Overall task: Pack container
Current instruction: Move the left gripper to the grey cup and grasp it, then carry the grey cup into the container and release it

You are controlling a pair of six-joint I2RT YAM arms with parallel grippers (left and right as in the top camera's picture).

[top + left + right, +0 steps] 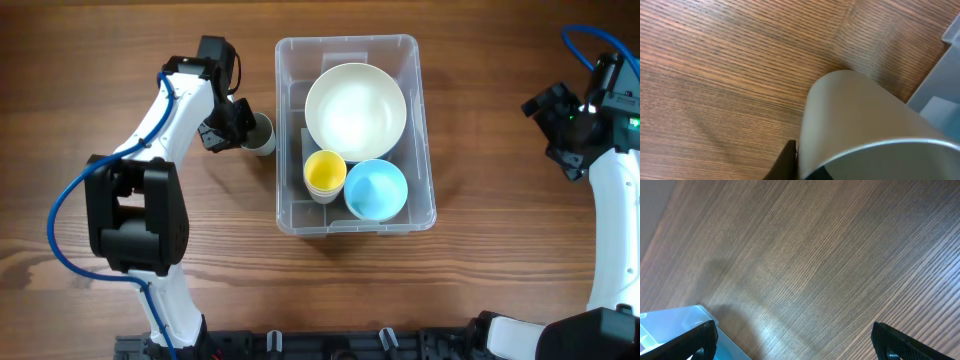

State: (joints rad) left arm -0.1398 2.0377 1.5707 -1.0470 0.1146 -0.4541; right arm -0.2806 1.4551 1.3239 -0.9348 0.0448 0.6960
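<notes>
The clear container (290,215) stands in the middle of the table. It holds a large white bowl (355,108), a yellow cup (325,172) and a light blue bowl (376,189). My left gripper (240,125) is shut on a grey cup (262,133) just left of the container's left wall, one finger outside and one inside the cup. The grey cup (860,120) takes up the lower right of the left wrist view, with the container's wall (940,95) at the right. My right gripper (562,125) is open and empty, well right of the container, whose corner (670,330) shows in the right wrist view.
The wood table (100,60) stretches around the container. The left arm (140,200) reaches in from the front left, the right arm (610,200) from the front right.
</notes>
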